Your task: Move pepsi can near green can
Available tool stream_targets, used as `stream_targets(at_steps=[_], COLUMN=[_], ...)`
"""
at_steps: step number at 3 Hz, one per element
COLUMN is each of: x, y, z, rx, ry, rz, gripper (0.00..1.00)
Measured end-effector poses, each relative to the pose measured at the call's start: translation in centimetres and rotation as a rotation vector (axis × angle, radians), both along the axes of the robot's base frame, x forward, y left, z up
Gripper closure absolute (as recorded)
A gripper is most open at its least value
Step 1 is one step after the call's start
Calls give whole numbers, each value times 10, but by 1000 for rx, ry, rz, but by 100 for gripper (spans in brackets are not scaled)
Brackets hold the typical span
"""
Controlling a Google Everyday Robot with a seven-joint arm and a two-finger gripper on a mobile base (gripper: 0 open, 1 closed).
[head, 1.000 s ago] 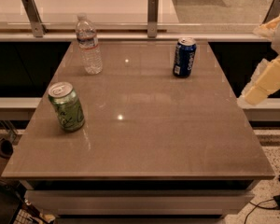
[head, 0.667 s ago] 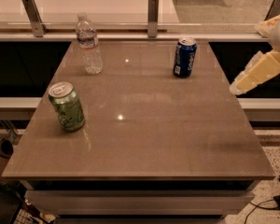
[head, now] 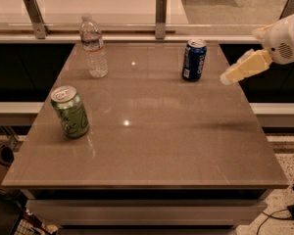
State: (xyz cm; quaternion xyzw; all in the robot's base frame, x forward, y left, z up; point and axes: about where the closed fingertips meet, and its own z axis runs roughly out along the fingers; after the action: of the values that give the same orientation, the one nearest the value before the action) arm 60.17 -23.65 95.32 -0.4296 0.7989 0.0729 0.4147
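The pepsi can (head: 194,59), dark blue with white lettering and a silver top, stands upright at the back right of the brown table (head: 152,136). The green can (head: 70,111) stands upright near the table's left edge, far from the pepsi can. My gripper (head: 231,76) comes in from the right edge of the camera view, above the table's right side, a little to the right of the pepsi can and apart from it. It holds nothing.
A clear plastic water bottle (head: 94,46) stands at the back left of the table. A white counter with metal posts (head: 160,14) runs behind the table. Cables lie on the floor at the lower right (head: 291,208).
My gripper has moved left and down, from the table's right edge toward the pepsi can. The cans and the bottle have not moved.
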Motion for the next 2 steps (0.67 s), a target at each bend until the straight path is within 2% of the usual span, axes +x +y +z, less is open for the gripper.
stream_targets(at_steps=[2], x=[35], y=[20], z=[-15], rx=[170], ry=[-43], rz=[0], gripper=[0])
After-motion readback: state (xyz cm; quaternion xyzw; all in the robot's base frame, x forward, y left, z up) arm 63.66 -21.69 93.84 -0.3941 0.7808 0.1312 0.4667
